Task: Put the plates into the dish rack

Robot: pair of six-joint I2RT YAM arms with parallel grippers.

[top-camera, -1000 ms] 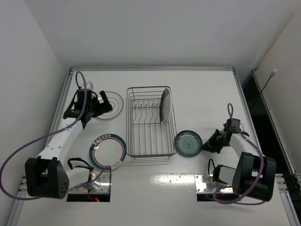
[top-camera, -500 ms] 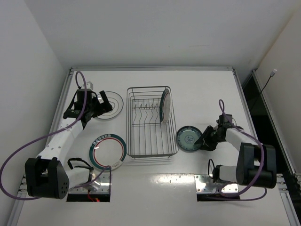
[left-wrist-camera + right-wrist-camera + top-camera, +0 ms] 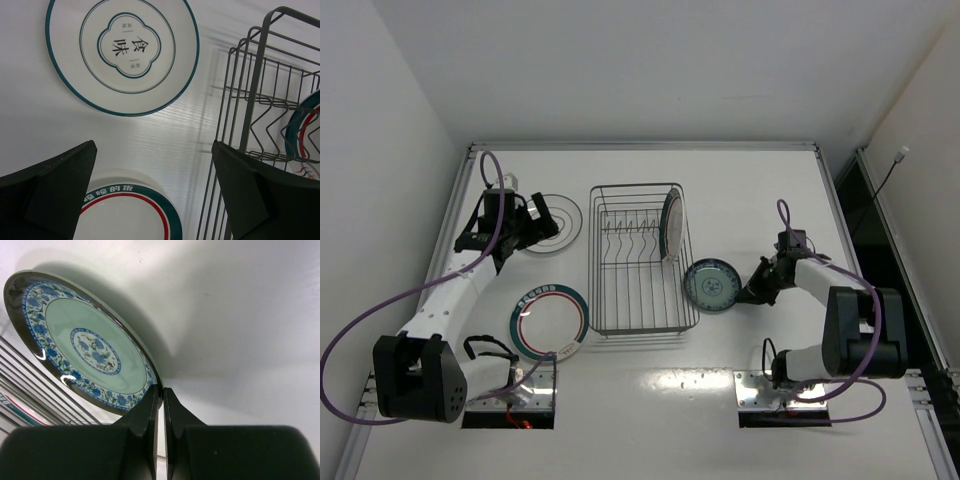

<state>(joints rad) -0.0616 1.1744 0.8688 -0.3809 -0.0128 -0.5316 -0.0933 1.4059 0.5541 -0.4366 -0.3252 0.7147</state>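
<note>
My right gripper [image 3: 161,390] is pinched tight on the near rim of the small teal plate [image 3: 90,347], the two fingers pressed almost together with only the plate's edge between them. A second ago that plate lay flat on the table [image 3: 760,200], a little way off the right side of the dish rack [image 3: 253,90], and I was only reaching for it. Now it is tipped up off the surface and has drifted closer, its far edge just beside the rack's wires. But I judge the carry has not yet begun; what remains is to raise it over the rim and stand it between the prongs. One green-rimmed plate [image 3: 671,226] already stands upright at the far right of the rack, so I must choose a free slot to the left of it. My left gripper [image 3: 153,150] has not moved in that time: its fingers are spread wide and hold nothing, hovering between the ringed plate [image 3: 122,50] and the other green-rimmed plate [image 3: 550,320], both flat on the table left of the rack.
</note>
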